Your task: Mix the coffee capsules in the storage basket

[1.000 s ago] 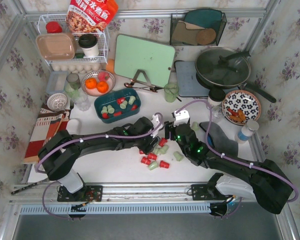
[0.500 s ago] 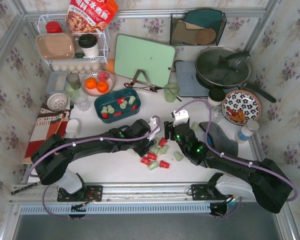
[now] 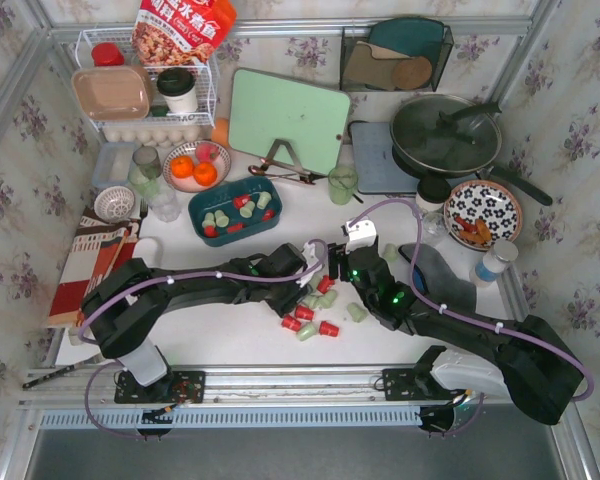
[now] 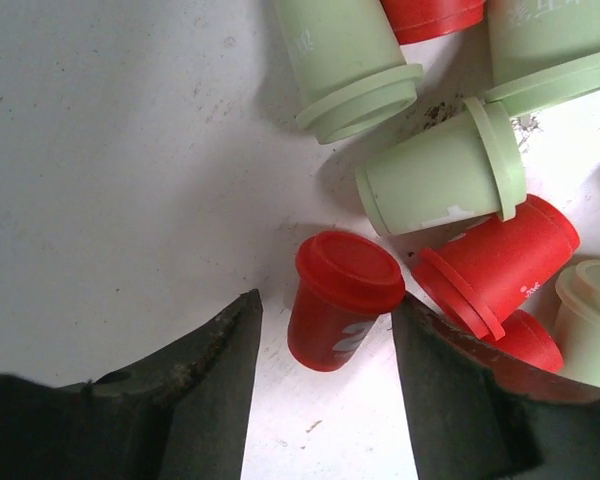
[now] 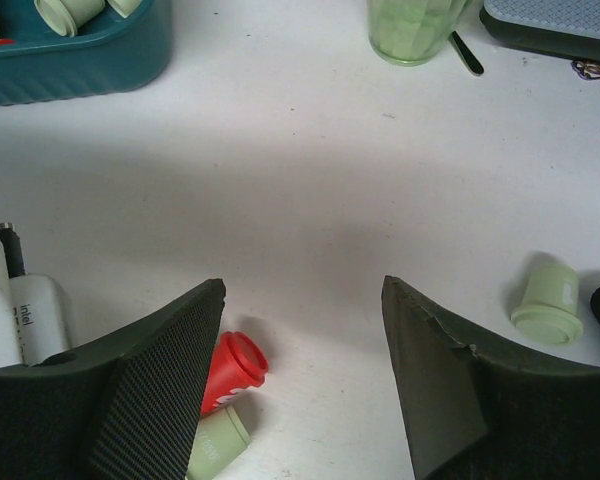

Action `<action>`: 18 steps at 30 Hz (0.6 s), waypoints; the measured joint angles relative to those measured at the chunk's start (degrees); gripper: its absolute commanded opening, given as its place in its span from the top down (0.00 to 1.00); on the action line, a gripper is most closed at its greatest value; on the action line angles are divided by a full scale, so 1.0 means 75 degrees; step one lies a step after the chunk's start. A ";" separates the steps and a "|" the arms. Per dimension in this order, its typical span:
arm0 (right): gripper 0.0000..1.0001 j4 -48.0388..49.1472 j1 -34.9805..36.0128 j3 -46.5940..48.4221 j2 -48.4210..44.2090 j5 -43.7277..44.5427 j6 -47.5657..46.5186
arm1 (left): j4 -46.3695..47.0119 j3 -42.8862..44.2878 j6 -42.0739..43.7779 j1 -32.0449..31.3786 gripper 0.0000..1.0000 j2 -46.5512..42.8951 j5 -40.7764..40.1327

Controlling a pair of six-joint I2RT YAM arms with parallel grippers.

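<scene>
Bright, even light here; soft shadows sit beside the coffee capsules on the white table (right wrist view hazier, a broad shadow mid-frame).

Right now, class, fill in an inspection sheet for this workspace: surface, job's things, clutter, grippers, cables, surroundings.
Surface: white table, faintly speckled with dirt.
Job's things: teal basket holds some red and green capsules; loose capsules lie on the table by the grippers.
Clutter: oranges, cutting board, pan, plate, glass.
Grippers: left gripper open, straddling an upright red capsule; right gripper open, empty.
Cables: purple cables run along both arms.
Surroundings: floral walls, metal frame.
</scene>
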 measured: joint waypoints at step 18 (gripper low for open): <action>0.28 -0.0015 0.0000 0.0000 0.0000 -0.0015 0.0023 | 0.0111 -0.0076 -0.0434 0.0758 0.73 -0.0845 -0.0452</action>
